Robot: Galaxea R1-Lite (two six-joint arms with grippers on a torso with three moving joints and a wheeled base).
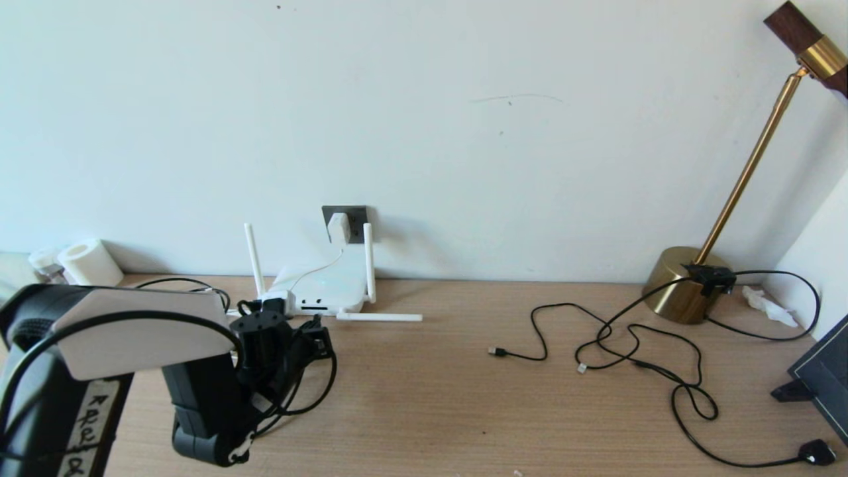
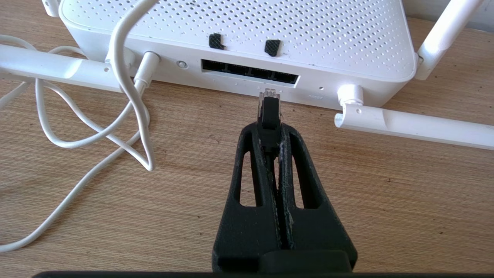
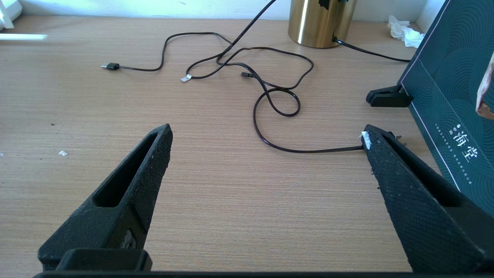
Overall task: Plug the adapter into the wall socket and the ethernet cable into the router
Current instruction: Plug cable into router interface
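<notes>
Against the wall, the router (image 2: 231, 34) lies flat on the wooden surface (image 2: 386, 185), just below the wall socket (image 1: 346, 223) where the adapter (image 1: 338, 228) sits plugged in. Just before the router's port row, the left tool (image 2: 270, 127) pinches the ethernet cable (image 2: 269, 112), its clear tip short of a slot. Well right of the router, the right tool (image 3: 266, 135) hangs spread wide above the surface.

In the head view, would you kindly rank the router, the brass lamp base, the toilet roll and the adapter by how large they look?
Largest to smallest as they look:
1. router, antennas included
2. brass lamp base
3. toilet roll
4. adapter, plugged into the wall socket
All four sit near the wall at similar depth, so nearness hardly skews this.
</notes>
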